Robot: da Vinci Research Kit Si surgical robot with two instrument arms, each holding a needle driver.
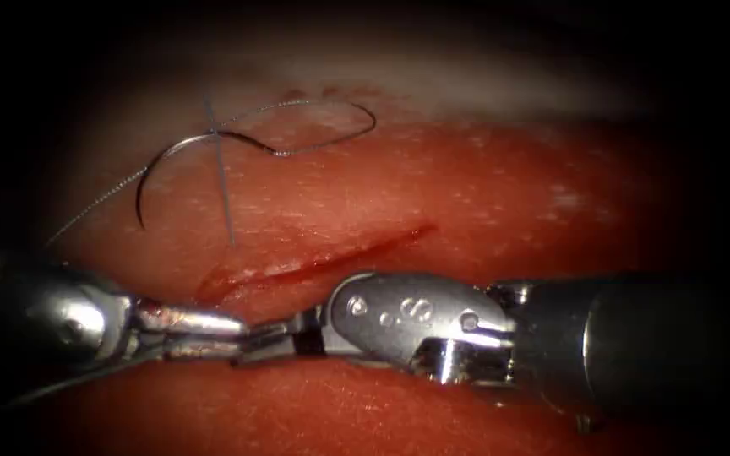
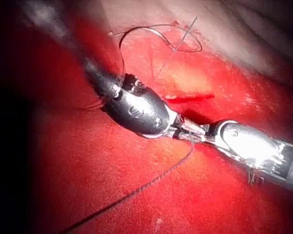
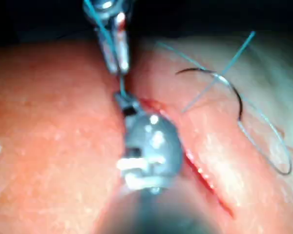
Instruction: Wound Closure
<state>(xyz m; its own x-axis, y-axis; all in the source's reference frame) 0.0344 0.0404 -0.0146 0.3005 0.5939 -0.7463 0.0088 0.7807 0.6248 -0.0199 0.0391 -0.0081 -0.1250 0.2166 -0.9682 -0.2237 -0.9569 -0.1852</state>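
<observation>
lying free on tissue [image 1: 483, 194] above cut [image 1: 314, 262]: needle [image 1: 149, 173] w/ thread [image 1: 314, 127]; both tools' jaws tip-to-tip, state unclear

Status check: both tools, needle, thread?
Left tool and right tool tip to tip at thread, jaw state unclear. Needle lies free on tissue, above the cut, unheld.

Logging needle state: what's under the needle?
Bare tissue above the cut; needle lies loose on it, unheld. Left tool and right tool grip thread; tissue beneath them is hidden.
</observation>
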